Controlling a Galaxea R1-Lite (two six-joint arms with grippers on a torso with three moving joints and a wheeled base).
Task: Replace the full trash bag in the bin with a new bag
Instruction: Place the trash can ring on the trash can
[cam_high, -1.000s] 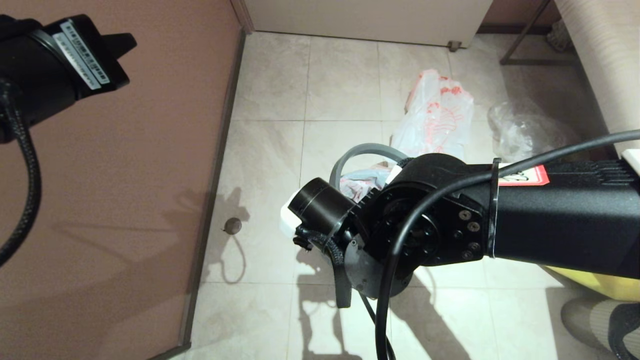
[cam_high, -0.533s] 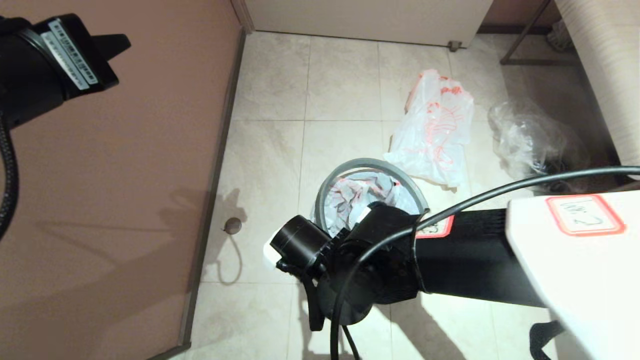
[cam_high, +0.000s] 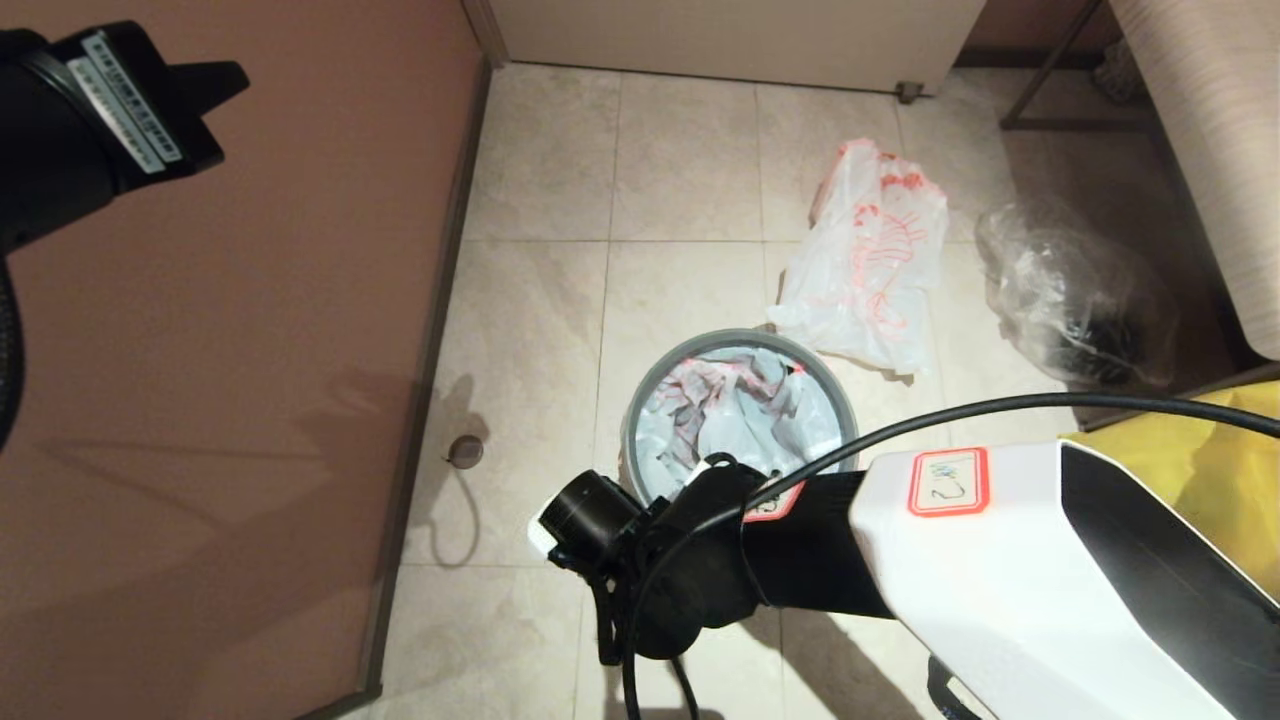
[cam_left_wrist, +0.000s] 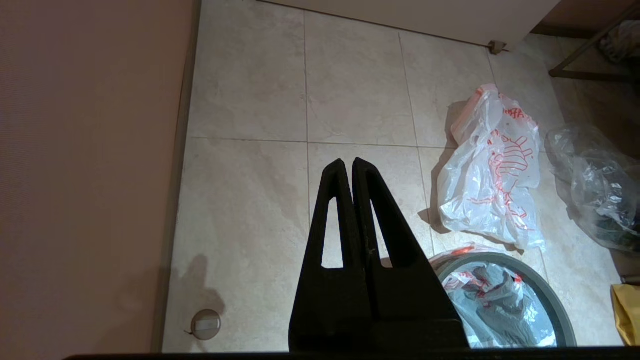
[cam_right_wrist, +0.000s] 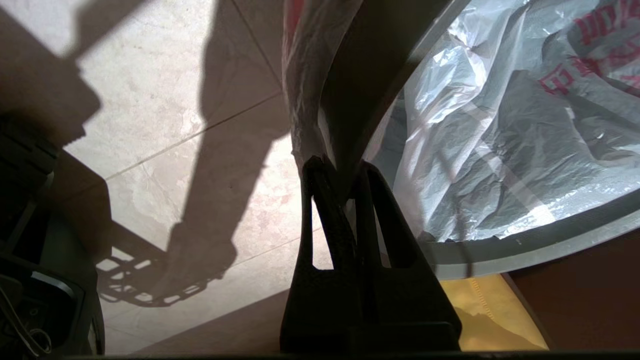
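The small round bin (cam_high: 733, 338) stands mid-floor, its grey ring rim (cam_right_wrist: 525, 250) lying level on top. The new bag (cam_high: 740, 410), white with red characters, lines the inside, crumpled. My right gripper (cam_right_wrist: 340, 167) is shut on the ring at the bin's near edge, with bag film (cam_right_wrist: 300, 75) draped outside it; in the head view my wrist hides its fingers. The full trash bag (cam_high: 870, 270) lies on the floor just beyond the bin. My left gripper (cam_left_wrist: 348, 162) hangs shut and empty, high at the left (cam_high: 225, 75).
A clear bag with dark contents (cam_high: 1075, 300) lies right of the full bag. A yellow fabric bag (cam_high: 1200, 450) sits at the right. A brown wall (cam_high: 200, 400) runs along the left, with a round floor fitting (cam_high: 464, 452) near it. A metal frame leg (cam_high: 1050, 100) stands far right.
My right arm came down and toward me with the grey ring, which was raised and tilted and now lies flat on the bin. The left gripper drifted slightly left.
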